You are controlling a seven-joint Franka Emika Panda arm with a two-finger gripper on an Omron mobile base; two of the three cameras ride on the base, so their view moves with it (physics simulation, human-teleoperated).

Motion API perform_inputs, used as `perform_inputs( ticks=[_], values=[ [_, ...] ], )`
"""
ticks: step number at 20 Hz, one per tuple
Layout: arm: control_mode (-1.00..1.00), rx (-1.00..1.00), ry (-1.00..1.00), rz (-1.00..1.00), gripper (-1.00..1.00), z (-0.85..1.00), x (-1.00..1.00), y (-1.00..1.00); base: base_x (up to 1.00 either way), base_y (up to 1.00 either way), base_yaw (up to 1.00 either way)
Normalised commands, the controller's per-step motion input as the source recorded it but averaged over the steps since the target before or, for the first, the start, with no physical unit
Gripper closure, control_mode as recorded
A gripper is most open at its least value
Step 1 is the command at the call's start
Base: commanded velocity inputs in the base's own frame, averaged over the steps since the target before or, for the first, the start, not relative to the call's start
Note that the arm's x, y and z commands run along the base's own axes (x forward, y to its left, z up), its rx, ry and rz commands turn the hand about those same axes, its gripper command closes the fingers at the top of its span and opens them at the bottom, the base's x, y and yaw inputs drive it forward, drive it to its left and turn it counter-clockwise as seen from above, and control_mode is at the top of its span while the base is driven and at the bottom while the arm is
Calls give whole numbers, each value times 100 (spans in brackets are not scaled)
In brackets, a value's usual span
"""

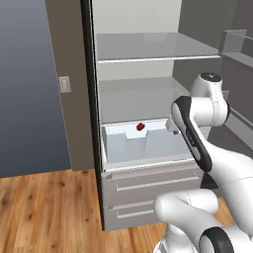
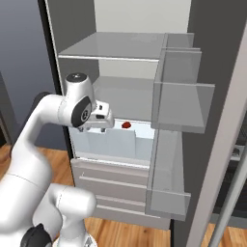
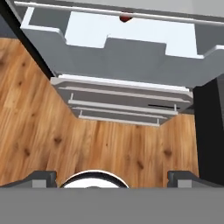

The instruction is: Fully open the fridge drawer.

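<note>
under the lower glass shelf (image 1: 133, 96) of the open fridge i see the fridge drawer (image 1: 143, 143), a pale translucent bin with a stepped notch in its front wall. it sits back behind the fridge's front edge, over the two grey flat-fronted drawers (image 1: 150, 185) with bar handles below it. a small red item (image 1: 141, 127) sits near the drawer's back wall. from the hand view i look down on the drawer's front wall (image 3: 131, 57) and the wooden floor (image 3: 87, 144) beneath. my claw (image 2: 99, 126) hangs in front of the drawer's upper edge, at its right side in the left base view; i see no contact with it. its two tips (image 3: 43, 178) sit at the far edges of the hand view, spread wide with nothing between them. the fridge door (image 2: 178, 125) with clear bins stands open on the right.
</note>
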Motion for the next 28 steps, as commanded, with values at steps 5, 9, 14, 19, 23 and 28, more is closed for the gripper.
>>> perform_inputs(
  ticks=[5,9,14,19,23,28],
  values=[
    [-100,0,-5,16,-100,-4,97,0,0,0,0],
    [-100,-3,1,25,-100,-19,69,0,0,0,0],
    [-100,-15,12,18,-100,-42,18,4,0,0,0],
    [-100,-13,4,8,-100,-61,1,1,0,0,0],
    [-100,0,-2,0,-100,-40,0,0,0,0,0],
    [-100,3,-8,-3,-100,-12,6,0,0,0,0]
  ],
)
